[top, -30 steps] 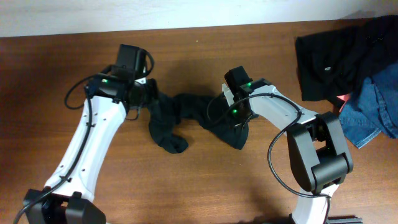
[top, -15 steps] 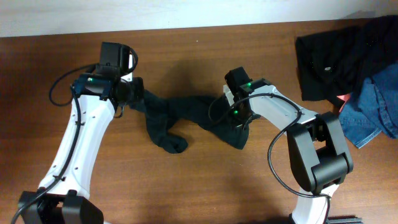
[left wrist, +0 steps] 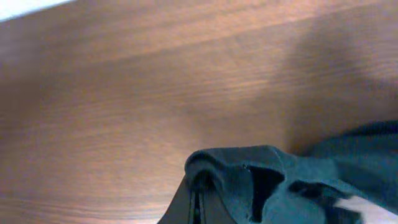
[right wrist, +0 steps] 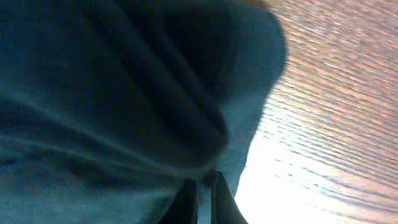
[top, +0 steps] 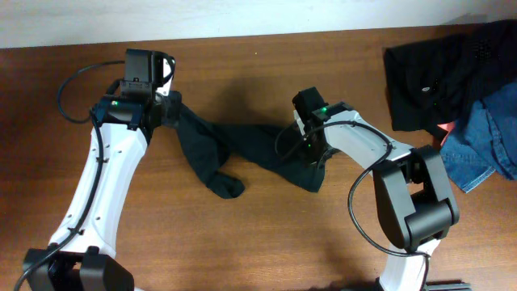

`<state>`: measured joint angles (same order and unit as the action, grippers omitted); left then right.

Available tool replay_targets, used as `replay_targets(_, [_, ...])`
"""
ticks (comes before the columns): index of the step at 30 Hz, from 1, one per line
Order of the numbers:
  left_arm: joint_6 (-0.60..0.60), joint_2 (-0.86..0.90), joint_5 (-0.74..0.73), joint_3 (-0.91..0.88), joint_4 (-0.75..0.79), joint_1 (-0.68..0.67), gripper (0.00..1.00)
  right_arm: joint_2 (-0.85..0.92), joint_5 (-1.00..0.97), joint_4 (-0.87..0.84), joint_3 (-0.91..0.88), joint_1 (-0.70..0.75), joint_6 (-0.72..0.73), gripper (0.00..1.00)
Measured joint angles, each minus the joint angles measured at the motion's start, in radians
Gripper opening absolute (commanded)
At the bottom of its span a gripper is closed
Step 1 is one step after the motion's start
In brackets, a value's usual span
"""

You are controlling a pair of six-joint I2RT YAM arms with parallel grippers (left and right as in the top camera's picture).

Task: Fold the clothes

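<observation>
A dark green garment [top: 234, 149] lay on the table [top: 242, 250], drawn out between the 2 arms. The left gripper [top: 168, 113] pinched its upper left end, the cloth bunched over the closed fingers [left wrist: 194, 202] in the wrist view. The right gripper [top: 308, 150] was pressed together on the garment's right part, its fingers [right wrist: 188, 198] nearly meeting under the folds. 1 loose end curled toward the front. A black cloth [top: 428, 77] and denim [top: 485, 149] sat at the far right, well apart.
</observation>
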<state>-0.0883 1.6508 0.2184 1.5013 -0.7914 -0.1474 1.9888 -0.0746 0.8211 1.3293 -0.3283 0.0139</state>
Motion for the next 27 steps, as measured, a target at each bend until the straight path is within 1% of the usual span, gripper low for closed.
replay_targets(9, [-0.035,0.000,0.052,0.000,0.097,0.085,0.00,0.000,0.003,0.009,0.000,0.127,0.000,0.04])
replay_targets(10, [-0.046,0.000,0.048,0.000,0.105,0.092,0.00,0.000,0.004,0.009,0.000,0.140,0.000,0.09])
replay_targets(11, [-0.054,0.000,0.042,0.000,0.108,0.095,0.00,0.000,0.004,0.008,0.000,0.145,0.001,0.17])
replay_targets(12, [-0.064,0.000,0.029,0.000,0.109,0.096,0.00,0.000,0.007,0.008,0.000,0.149,0.005,0.38])
replay_targets(13, [-0.072,0.000,0.016,0.000,0.109,0.096,0.01,0.000,0.011,0.008,0.000,0.150,0.005,0.49])
replay_targets(14, [-0.078,0.000,-0.002,0.000,0.108,0.095,0.00,0.001,0.015,0.008,0.000,0.149,0.001,0.56])
replay_targets(15, [-0.084,0.000,-0.013,0.000,0.108,0.093,0.01,0.001,0.024,0.008,0.000,0.149,0.001,0.69])
replay_targets(16, [-0.089,0.000,-0.027,0.000,0.108,0.091,0.00,0.001,0.034,0.008,0.000,0.149,0.003,0.84])
replay_targets(17, [-0.092,0.000,-0.036,0.000,0.108,0.089,0.00,0.002,0.046,0.010,0.000,0.149,0.000,0.93])
replay_targets(19, [-0.096,0.000,-0.051,0.000,0.108,0.088,0.00,0.002,0.080,0.036,0.003,0.149,-0.005,0.94])
replay_targets(20, [-0.097,0.000,-0.055,0.000,0.106,0.088,0.01,0.003,0.097,0.066,0.011,0.149,-0.008,0.90])
replay_targets(21, [-0.099,0.000,-0.058,0.000,0.104,0.087,0.01,0.005,0.120,0.121,0.031,0.149,-0.008,0.82])
replay_targets(23, [-0.100,0.000,-0.063,0.000,0.100,0.084,0.01,0.006,0.148,0.185,0.064,0.148,-0.012,0.74])
replay_targets(26, [-0.100,0.000,-0.067,0.000,0.096,0.077,0.01,0.002,0.178,0.259,0.125,0.140,-0.012,0.67])
replay_targets(27, [-0.100,0.000,-0.070,0.000,0.095,0.076,0.01,-0.002,0.183,0.267,0.135,0.135,-0.011,0.63])
